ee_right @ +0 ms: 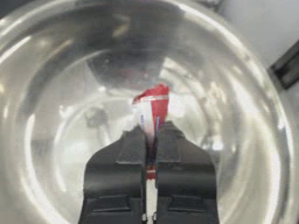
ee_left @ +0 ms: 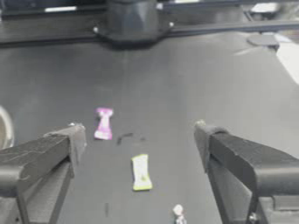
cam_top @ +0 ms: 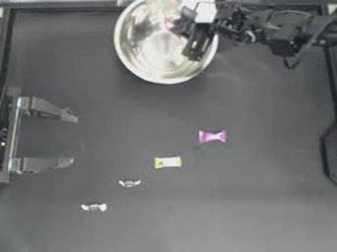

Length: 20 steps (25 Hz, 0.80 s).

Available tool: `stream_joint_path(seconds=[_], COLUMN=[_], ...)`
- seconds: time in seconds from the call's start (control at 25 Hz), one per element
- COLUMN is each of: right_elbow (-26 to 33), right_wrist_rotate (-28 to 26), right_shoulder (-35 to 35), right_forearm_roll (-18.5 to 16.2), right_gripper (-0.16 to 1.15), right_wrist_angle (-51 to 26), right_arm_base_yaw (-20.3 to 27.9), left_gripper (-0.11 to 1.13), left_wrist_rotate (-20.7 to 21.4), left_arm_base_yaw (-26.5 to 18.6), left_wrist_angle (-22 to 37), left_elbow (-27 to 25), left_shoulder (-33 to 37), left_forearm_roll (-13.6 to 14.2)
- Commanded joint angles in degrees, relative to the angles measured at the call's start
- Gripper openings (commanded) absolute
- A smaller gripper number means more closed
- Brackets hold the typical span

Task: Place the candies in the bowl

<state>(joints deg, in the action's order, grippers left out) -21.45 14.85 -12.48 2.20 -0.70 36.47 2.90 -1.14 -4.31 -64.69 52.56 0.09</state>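
Observation:
The shiny metal bowl stands at the table's far edge. Over its right half hangs my right gripper, shut on the red candy, which sticks out past the closed tips above the bowl's inside. On the table lie the purple candy, the yellow-green candy and two whitish candies. My left gripper is parked at the left edge, open and holding nothing. Its wrist view shows the purple, yellow-green and one whitish candy beyond its open jaws.
A dark object sits at the table's right edge. The right arm's base rises at the far side in the left wrist view. A raised frame borders the table's top and left sides.

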Motion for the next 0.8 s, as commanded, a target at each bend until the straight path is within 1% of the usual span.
stream_joint_path(seconds=[0.04, 0.12, 0.16, 0.2, 0.24, 0.4, 0.44, 0.48, 0.6, 0.64, 0.8], right_elbow=[3.16, 3.78, 3.96, 4.13, 4.48, 5.80, 6.06, 6.42, 6.68, 6.59, 6.50], right_wrist_rotate=[-0.09, 0.00, 0.09, 0.09, 0.09, 0.09, 0.09, 0.09, 0.09, 0.00, 0.00], right_shoulder=[-0.62, -1.49, -1.76, -2.02, -2.29, -2.81, -2.81, -2.64, -2.11, -1.85, -0.35], right_forearm_roll=[0.18, -0.26, -0.44, -0.70, -0.79, -0.26, -0.26, -0.26, -0.26, -0.26, -0.09], right_gripper=[0.07, 0.12, 0.18, 0.27, 0.39, 0.97, 1.07, 1.08, 0.96, 0.94, 0.94], right_wrist_angle=[0.09, 0.00, -0.18, -0.62, -1.23, -4.48, -5.27, -6.06, -6.59, -6.68, -6.86], right_arm_base_yaw=[0.00, 0.00, -0.09, -0.18, -0.18, -0.26, -0.35, -0.53, -0.79, -0.97, -1.32], left_gripper=[1.03, 1.03, 1.03, 1.03, 1.03, 1.03, 1.03, 1.03, 1.03, 1.03, 1.03], left_wrist_rotate=[0.09, 0.09, 0.09, 0.09, 0.09, 0.09, 0.09, 0.09, 0.09, 0.09, 0.09], left_arm_base_yaw=[-0.44, -0.53, -0.53, -0.53, -0.53, -0.79, -0.79, -0.79, -0.79, -0.79, -0.79], left_wrist_angle=[-0.44, -0.44, -0.44, -0.44, -0.44, -0.44, -0.44, -0.44, -0.44, -0.44, -0.44], left_elbow=[0.53, 0.53, 0.44, 0.26, 0.26, 0.09, 0.09, 0.09, -0.09, -0.09, -0.26], left_shoulder=[-0.88, -0.88, -0.88, -0.88, -0.88, -0.88, -0.88, -0.88, -0.97, -0.97, -0.97], left_forearm_roll=[0.00, 0.00, 0.00, -0.09, 0.00, -0.09, 0.00, 0.00, 0.00, -0.09, 0.00])
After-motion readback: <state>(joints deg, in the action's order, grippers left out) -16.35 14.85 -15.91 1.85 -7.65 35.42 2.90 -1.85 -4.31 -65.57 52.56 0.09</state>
